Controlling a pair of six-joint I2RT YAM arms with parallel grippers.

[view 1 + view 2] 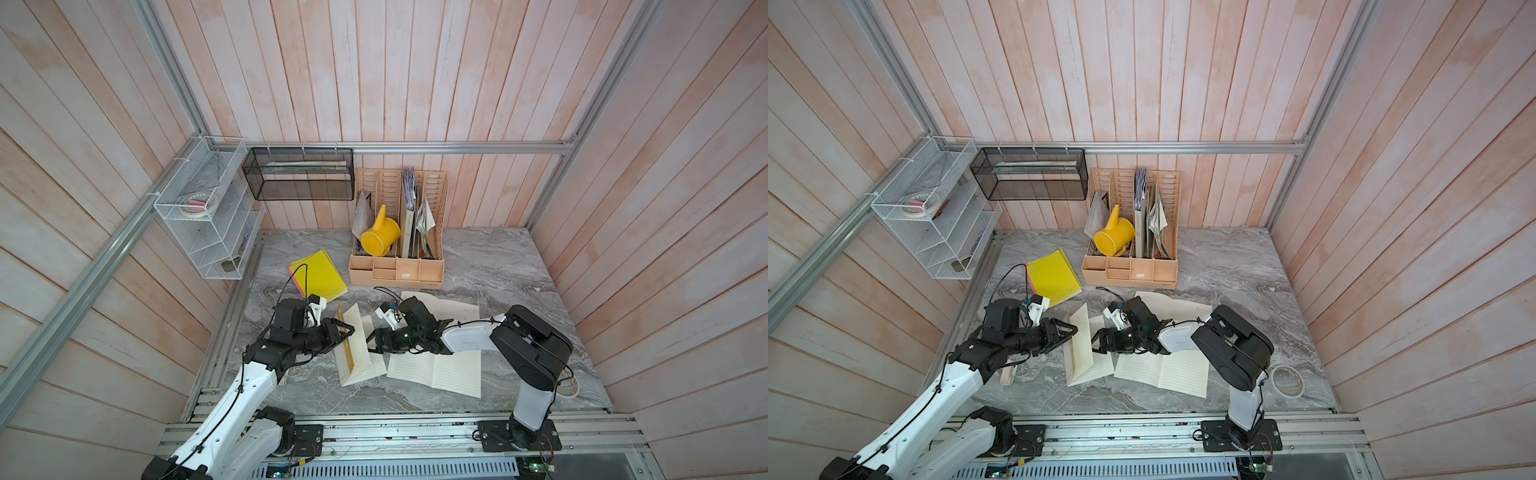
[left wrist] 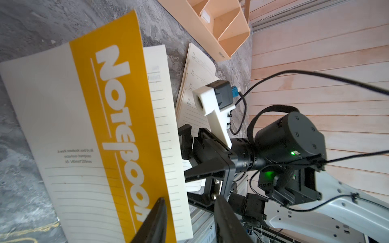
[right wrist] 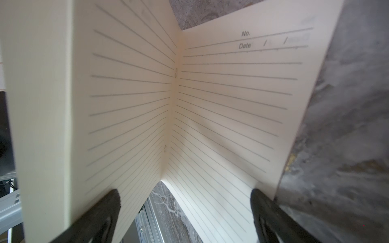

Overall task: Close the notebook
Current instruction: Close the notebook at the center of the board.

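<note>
now cream ruled notebook (image 1: 359,340) v-shaped; left jaws parted astride yellow-banded cover (image 2: 117,126), right jaws wide inside fold, gripping nothing.

Lined cream notebook (image 3: 221,101) stands open in a V toward the lens, its stapled fold running down mid-frame. "No." and "Date" header printed at upper right. The right gripper (image 3: 185,194) has its jaws spread wide, with black fingertips (image 3: 111,202) at lower left and lower right, one before each page. Grey marbled table (image 3: 336,126) along the right edge.
</note>
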